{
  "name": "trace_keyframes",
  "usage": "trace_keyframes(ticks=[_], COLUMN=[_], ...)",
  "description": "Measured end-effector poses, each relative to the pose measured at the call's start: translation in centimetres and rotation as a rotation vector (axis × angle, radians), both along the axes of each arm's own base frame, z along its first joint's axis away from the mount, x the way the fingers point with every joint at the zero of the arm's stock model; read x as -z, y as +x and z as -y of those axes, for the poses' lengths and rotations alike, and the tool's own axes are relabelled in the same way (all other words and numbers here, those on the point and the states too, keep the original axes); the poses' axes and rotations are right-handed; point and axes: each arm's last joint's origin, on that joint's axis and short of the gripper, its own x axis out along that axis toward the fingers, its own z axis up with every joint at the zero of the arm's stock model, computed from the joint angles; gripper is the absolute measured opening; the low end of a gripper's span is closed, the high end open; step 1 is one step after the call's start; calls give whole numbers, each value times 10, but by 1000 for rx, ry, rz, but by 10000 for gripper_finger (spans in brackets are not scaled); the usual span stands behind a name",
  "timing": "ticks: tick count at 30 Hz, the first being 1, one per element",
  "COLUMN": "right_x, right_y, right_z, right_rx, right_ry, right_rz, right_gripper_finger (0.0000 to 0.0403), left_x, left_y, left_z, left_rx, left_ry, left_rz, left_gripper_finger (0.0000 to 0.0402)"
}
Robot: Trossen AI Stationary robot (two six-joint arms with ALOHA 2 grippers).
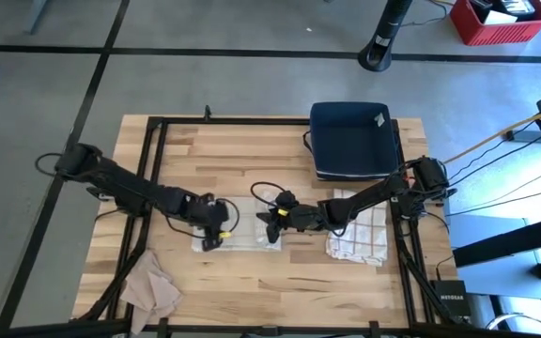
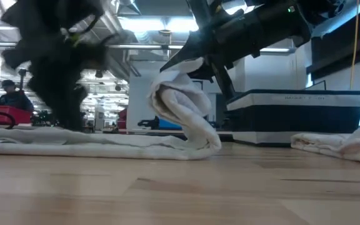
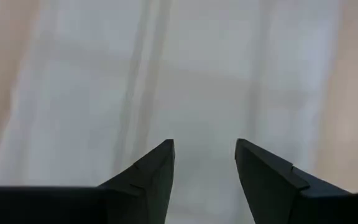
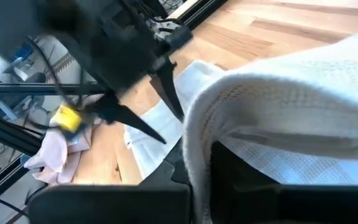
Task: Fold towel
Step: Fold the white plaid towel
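1. Across the middle of the wooden table (image 1: pixel 280 282) I have both arms converging on the white towel (image 1: pixel 242 235), which lies flat between them with its right end raised.
2. Behind the work area sits a dark blue bin (image 1: pixel 352 139); a checked cloth (image 1: pixel 360 230) lies under the right arm and a tan cloth (image 1: pixel 150 289) rests at the front left corner. None of these touches the towel.
3. My right gripper (image 1: pixel 275 225) is pinching the towel's right edge: the low view shows that end lifted off the table and curled over on itself, and the right wrist view shows cloth draped over the fingers.
4. My left gripper (image 3: pixel 204 165) hangs directly above the flat part of the towel with its fingers spread and nothing between them. I cannot tell from the low view whether the tips actually press the cloth.
5. Risks as I judge them:
   - The held edge is bunched rather than taut, so carrying it over may lay a crooked, lumpy fold.
   - If the left gripper is not pinning the flat end, the whole towel may drag along instead of folding.
   - The two grippers work close together; a careless sweep could bring them into contact.
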Motion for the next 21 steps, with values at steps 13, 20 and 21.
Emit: trace_keyframes(ticks=[13,20,21], right_x=[-2,-14,-13], right_y=[10,39,41], right_z=[-2,-9,-8], right_rx=[10,-39,-35], right_ry=[41,65,60], right_rz=[49,77,61], right_gripper_finger=[20,20,20], left_x=[39,44,43], left_y=[3,14,13], left_z=[6,2,2], left_rx=[-66,-110,-105], left_ry=[-42,-55,-57], left_rz=[222,280,278], left_gripper_finger=[164,164,164])
